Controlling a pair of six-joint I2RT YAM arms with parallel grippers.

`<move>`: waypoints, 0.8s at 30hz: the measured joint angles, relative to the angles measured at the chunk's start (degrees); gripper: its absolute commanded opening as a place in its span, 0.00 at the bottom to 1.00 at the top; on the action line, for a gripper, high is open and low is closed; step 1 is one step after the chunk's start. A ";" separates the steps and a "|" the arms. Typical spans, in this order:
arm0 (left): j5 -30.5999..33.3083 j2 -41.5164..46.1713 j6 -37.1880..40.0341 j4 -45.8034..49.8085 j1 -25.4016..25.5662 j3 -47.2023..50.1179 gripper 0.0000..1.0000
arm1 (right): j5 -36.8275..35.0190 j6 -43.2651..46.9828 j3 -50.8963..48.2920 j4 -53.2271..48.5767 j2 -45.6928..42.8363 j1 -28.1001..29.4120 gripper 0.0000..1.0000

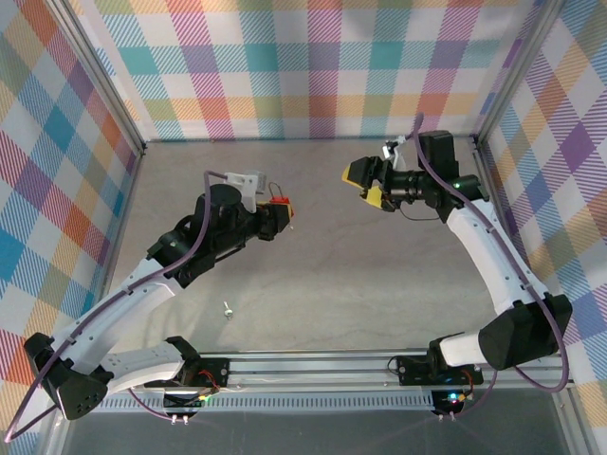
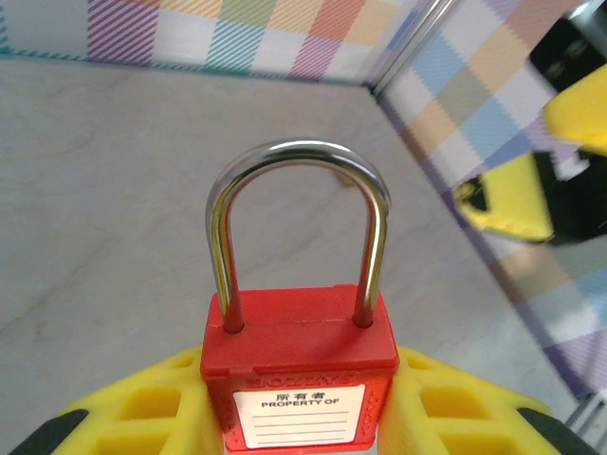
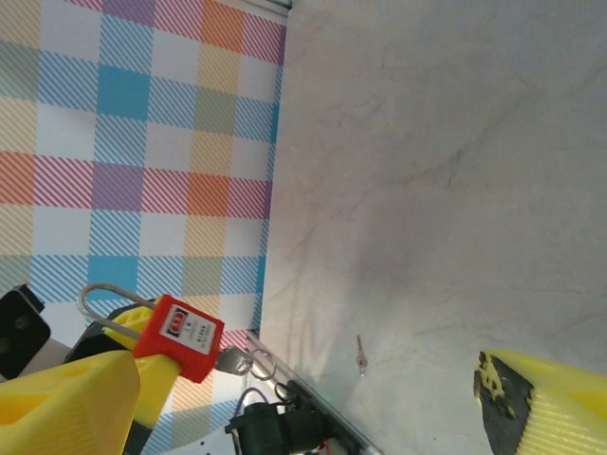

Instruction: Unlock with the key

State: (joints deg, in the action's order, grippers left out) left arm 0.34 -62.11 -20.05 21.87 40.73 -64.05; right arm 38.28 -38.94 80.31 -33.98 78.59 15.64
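Left pincer (image 1: 282,209) clamps the red padlock (image 2: 299,355) over the far bench (image 1: 332,284), shackle pointing ahead. Right pincer (image 1: 368,185), wide open and empty, faces it from the right, nearer what looks like a key (image 3: 235,360) in its base.

Pastel plaid walls (image 1: 313,66) enclose a grey marbled table (image 1: 360,284) framed by aluminium rails (image 1: 322,365)

Bare table (image 1: 360,265) lies between the arms, leaving free passage through the middle. Walls (image 1: 313,66) close the left, far and right sides. The padlock (image 1: 278,200), clamped in the left gripper (image 1: 285,212), faces the right gripper (image 1: 365,186) across a clear gap. A key (image 1: 228,308) lies near the front.
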 measured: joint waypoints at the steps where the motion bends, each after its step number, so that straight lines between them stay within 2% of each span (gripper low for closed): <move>1: 0.55 -0.02 1.07 1.22 0.26 -0.22 0.00 | -0.17 0.98 0.83 -0.63 0.00 0.00 0.91; 9: 1.62 -1.62 7.98 5.31 3.80 -1.11 0.00 | 2.25 6.49 5.84 -1.49 3.78 0.92 0.89; 17: -4.90 -2.93 11.19 5.05 4.46 -1.16 0.00 | 4.02 12.66 7.37 -2.10 9.55 6.75 0.78; 24: -7.48 -5.01 11.58 5.07 4.57 -1.16 0.00 | 6.25 15.34 5.40 -0.57 9.86 11.04 0.69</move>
State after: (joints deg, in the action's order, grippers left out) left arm -7.14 -67.11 -8.47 26.94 45.30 -65.21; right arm 44.53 -23.59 85.71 -34.54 88.44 26.68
